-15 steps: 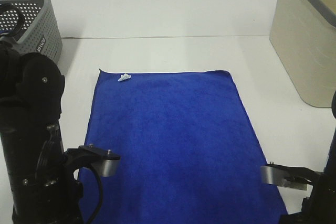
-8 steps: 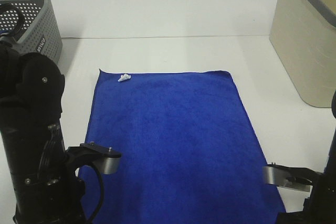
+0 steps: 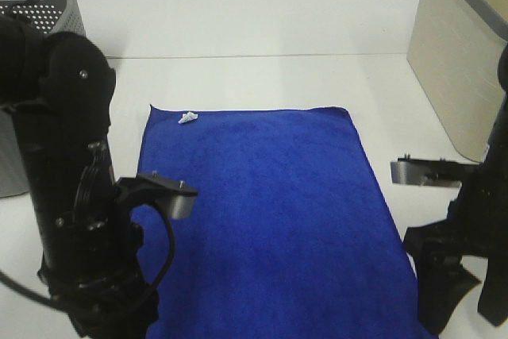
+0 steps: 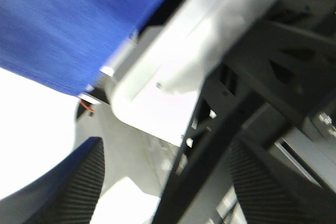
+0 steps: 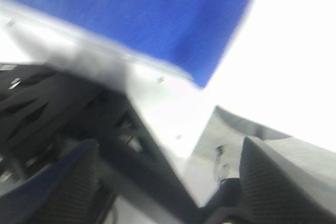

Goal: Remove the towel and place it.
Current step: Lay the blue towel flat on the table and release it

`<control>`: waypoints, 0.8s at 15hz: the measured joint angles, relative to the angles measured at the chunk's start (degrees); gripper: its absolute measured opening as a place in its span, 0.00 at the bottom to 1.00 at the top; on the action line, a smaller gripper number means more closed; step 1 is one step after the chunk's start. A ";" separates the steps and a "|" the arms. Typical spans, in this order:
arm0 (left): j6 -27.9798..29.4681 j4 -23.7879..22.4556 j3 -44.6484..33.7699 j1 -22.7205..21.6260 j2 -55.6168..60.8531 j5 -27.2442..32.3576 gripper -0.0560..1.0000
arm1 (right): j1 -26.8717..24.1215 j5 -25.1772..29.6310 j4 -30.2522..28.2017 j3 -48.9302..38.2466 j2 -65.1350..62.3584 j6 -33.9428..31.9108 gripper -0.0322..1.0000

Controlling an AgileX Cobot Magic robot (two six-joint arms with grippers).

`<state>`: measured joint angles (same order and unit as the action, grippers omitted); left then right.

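Plush blue towel (image 3: pixel 254 196) lay flat; we judged it limp, light, best pinched at near corners. Left gripper (image 4: pixel 168 192) and right gripper (image 5: pixel 170 187) seemed spread.

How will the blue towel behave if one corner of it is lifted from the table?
The towel lies flat with a plush surface, so it is probably floppy and would drape rather than hold its shape. It looks thin, so it is likely light for its area. Pushed on the smooth white table, it may bunch or slide.
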<state>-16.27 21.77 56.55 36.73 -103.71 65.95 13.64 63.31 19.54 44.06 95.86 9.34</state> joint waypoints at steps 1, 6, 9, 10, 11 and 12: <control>2.58 -2.92 2.86 -0.63 0.00 0.11 0.66 | 0.00 0.34 -3.84 3.44 0.00 -2.64 0.74; 10.77 -14.84 19.88 -6.82 -0.86 -2.01 0.68 | -0.52 0.00 -8.48 21.03 0.57 -4.93 0.74; 14.44 -15.76 32.14 -11.86 -6.82 -2.29 0.69 | -0.52 0.57 -8.82 35.87 6.53 -4.93 0.74; 14.61 -15.76 33.63 -12.43 -7.96 -2.29 0.69 | -0.52 0.57 -8.94 40.28 9.17 -4.93 0.74; 15.58 -15.76 38.79 -14.38 -12.72 -2.29 0.69 | -0.52 0.74 -9.28 49.10 15.36 -4.01 0.74; 16.27 -15.76 41.20 -15.30 -15.07 -2.29 0.69 | -0.52 0.69 -9.34 53.06 18.68 -3.38 0.74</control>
<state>0.00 6.02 97.75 21.43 -118.77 63.66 13.12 64.00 10.20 97.12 114.53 5.96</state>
